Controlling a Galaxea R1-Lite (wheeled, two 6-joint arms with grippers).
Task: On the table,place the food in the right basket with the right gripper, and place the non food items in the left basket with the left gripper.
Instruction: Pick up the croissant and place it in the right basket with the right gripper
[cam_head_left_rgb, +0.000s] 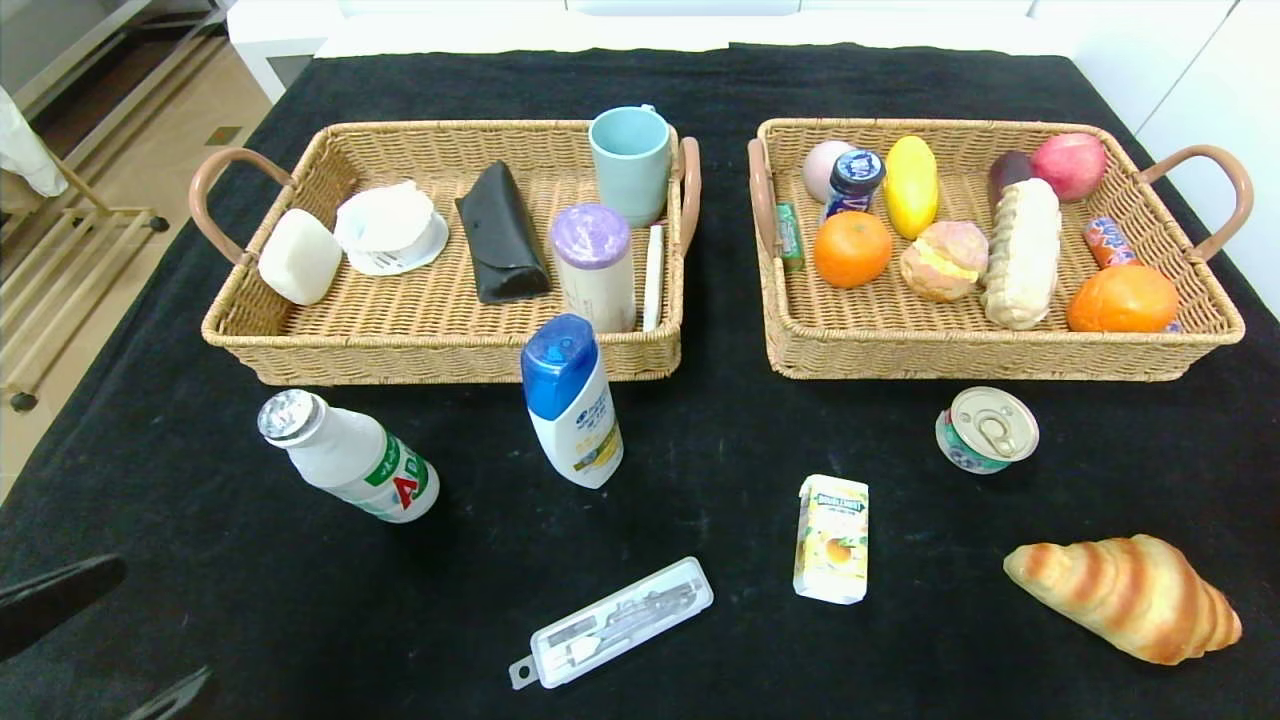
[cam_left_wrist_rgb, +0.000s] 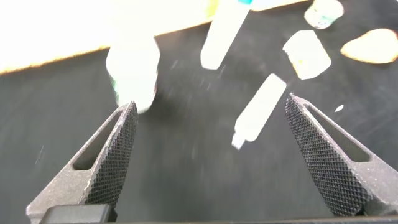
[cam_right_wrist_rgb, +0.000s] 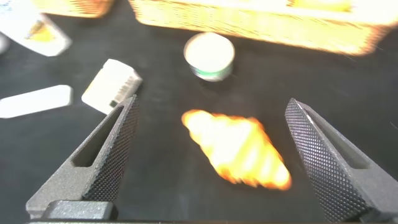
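Looking at the table: we see two baskets
Right gripper (cam_right_wrist_rgb: 211, 112): wide apart, holding nothing — above the croissant (cam_right_wrist_rgb: 236, 149)
Left gripper (cam_left_wrist_rgb: 211, 112): wide apart too, holding nothing — above the bare cloth left of the clear case (cam_left_wrist_rgb: 258, 109)
Croissant: on the black cloth, near the right basket (cam_head_left_rgb: 990, 355)

Room around the bench, bright even light.
Black tablecloth (cam_head_left_rgb: 700, 90) on table; white cabinets (cam_head_left_rgb: 1190, 60) behind and right; tan floor (cam_head_left_rgb: 140, 150) and metal rack (cam_head_left_rgb: 70, 250) left.
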